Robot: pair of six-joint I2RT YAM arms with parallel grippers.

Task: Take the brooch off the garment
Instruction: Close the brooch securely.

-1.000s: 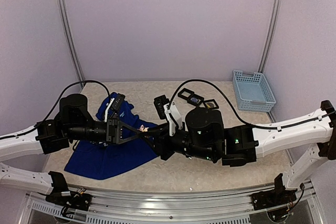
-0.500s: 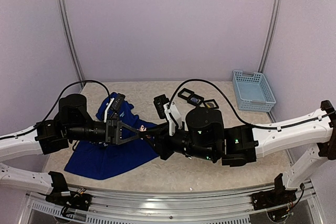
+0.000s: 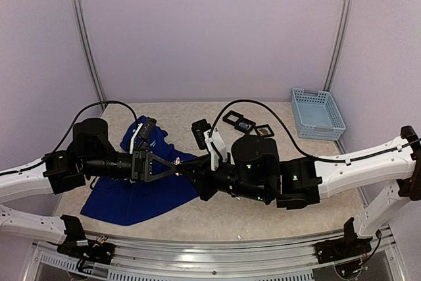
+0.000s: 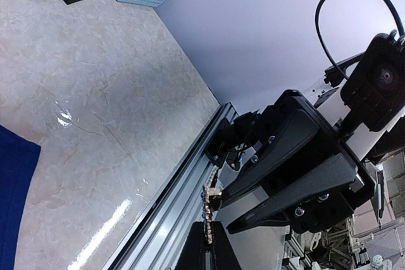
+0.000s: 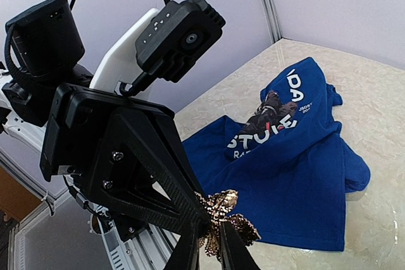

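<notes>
"Is it off the shirt, then?"

"Looks that way to me. The brooch (image 5: 223, 218), a gold sequinned bow of a thing, is up in the air between the two arms. It's well clear of the garment (image 5: 285, 175), which lies crumpled on the left side of the table (image 5: 380, 112) with its lettering up. I can't see any cloth hanging from the brooch."

"Who's got hold of it?"

"The left jaws are closed right down on its edge, tips together. The right jaws sit about its other side, narrowed to a sliver, with sequins showing between them. Whether they really pinch it, I can't tell."

"So what's left to do?"

"I'd judge the unpinning is done. What remains is for one arm to let go and the brooch to be set down somewhere. There's a blue basket (image 3: 318, 112) and some black frames (image 3: 247, 124) at the far right, but I couldn't say where it's meant to go."

"Which way does it lie?"

"From the left wrist it's edge-on, a thin strip running straight out from the left jaws. So its long axis roughly follows that arm's reach, towards the right arm. Its flat, glittering face is turned to the right wrist camera. From above it's too small to judge."
</notes>
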